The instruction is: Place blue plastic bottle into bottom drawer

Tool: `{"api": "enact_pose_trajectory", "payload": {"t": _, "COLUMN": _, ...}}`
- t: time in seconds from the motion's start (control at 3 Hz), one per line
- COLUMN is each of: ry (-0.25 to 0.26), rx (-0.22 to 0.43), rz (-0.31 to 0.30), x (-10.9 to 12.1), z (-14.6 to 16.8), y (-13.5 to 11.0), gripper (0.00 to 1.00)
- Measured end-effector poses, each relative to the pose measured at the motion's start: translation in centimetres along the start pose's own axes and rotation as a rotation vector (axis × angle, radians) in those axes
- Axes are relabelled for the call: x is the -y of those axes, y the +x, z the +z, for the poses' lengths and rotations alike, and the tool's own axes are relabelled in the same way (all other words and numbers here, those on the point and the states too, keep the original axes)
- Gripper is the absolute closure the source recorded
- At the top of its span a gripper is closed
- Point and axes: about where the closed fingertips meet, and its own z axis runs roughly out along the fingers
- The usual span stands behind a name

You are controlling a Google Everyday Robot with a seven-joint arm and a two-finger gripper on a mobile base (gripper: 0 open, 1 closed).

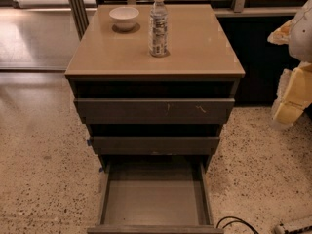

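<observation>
Right-hand edge, gripper (294, 89): hangs in the air beside the cabinet (204, 43), higher than its top and well apart from the bottle. It carries nothing. It is spread wide open.
Bottle (158, 26): upright on the cabinet top, towards the front, cap on. Near the bowl (124, 17), not touching it.
Step in hand: judged to be the reach to the bottle; no grasp yet.
Doing it well: come in from the right, the side away from the bowl. Take the body about mid-height, below the cap. It looks tall and narrow, so a nudge would likely tip it. Lift straight up before swinging forward and down.
Bottom drawer (104, 194): pulled well out, flat floor showing, nothing in it.
Two drawers above: fronts nearly closed, contents hidden.
Bowl: nothing seen inside.
</observation>
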Motion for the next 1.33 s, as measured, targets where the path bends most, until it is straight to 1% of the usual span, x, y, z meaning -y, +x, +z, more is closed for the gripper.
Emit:
{"api": "enact_pose_trajectory", "payload": {"t": 0.33, "ry": 0.0, "rx": 0.0, "rz": 0.0, "x": 0.0, "z": 0.0, "y": 0.0, "gripper": 0.0}}
{"api": "enact_pose_trajectory", "payload": {"t": 0.67, "ry": 0.022, "rx": 0.014, "rz": -0.003, "x": 0.7, "z": 0.4, "y": -0.5, "gripper": 0.0}}
{"api": "enact_pose_trajectory", "payload": {"t": 1.0, "ry": 0.061, "rx": 0.036, "rz": -0.051, "x": 3.6, "z": 1.4, "y": -2.5, "gripper": 0.0}}
{"api": "enact_pose_trajectory", "payload": {"t": 1.33, "ry": 0.078, "rx": 0.069, "rz": -0.114, "x": 7.2, "z": 2.9, "y": -4.9, "gripper": 0.0}}
